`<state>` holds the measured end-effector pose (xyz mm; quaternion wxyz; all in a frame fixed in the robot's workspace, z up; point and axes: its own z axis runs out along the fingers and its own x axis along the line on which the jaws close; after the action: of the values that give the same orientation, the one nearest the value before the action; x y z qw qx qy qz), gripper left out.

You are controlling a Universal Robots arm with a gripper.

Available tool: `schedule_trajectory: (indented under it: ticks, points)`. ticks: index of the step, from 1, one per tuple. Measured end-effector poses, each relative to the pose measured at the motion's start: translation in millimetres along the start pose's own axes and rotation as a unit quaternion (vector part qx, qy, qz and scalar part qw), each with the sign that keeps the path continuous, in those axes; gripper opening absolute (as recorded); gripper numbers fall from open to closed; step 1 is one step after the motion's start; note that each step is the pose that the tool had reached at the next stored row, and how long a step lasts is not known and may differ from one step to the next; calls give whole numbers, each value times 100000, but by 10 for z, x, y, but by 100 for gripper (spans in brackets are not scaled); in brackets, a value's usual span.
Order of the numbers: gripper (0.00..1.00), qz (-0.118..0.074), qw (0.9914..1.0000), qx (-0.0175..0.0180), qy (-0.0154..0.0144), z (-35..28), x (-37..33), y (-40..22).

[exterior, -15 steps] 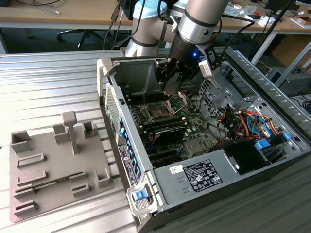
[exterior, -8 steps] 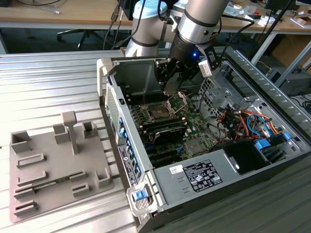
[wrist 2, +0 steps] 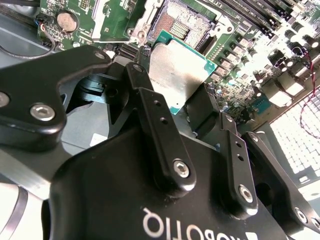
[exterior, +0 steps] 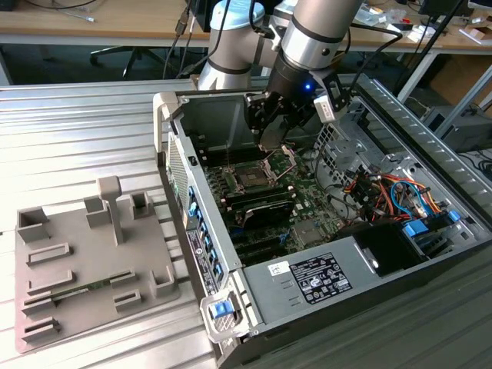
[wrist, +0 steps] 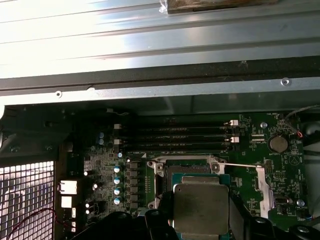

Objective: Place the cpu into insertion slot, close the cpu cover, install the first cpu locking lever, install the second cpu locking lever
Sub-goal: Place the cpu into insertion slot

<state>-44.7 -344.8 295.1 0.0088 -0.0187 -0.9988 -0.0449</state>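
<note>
Placement of the cpu [wrist 2: 177,72] is the step in hand, and by my reading none of the four steps is finished. The tool [wrist 2: 175,100] is closed on the chip. Its black fingers [wrist 2: 150,110] press two opposite edges, so the dull metal face shows between them in both wrist views. The cpu hangs just over the insertion slot [wrist: 186,169] and looks apart from it, not seated. In the first wrist view the chip overlaps part of the socket, while the rest of the dark square and its shiny rim lie bare. In the exterior view the arm reaches down into the open computer case [exterior: 219,123], above the green motherboard [exterior: 307,204].

The cpu cover [wrist: 264,192] is swung open to one side of the socket, toward the coin battery [wrist: 277,144], which leaves the slot free (a good sign for the drop-in). A thin bright rod [wrist: 240,164] runs from a socket corner toward the cover. I take it for one locking lever, unlatched; the other I cannot make out.

What is left, as I judge it, is seating the chip, closing the cover and fastening both levers. On the desk [exterior: 77,115], at the exterior view's left, lies a grey moulded tray [exterior: 92,269], close beside the case.
</note>
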Motion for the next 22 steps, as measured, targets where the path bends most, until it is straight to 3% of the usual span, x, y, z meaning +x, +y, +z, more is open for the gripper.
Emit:
schedule_trajectory:
  ticks: [22]
  points:
    - [55,2043,99979,-38,-184,8,0,-1]
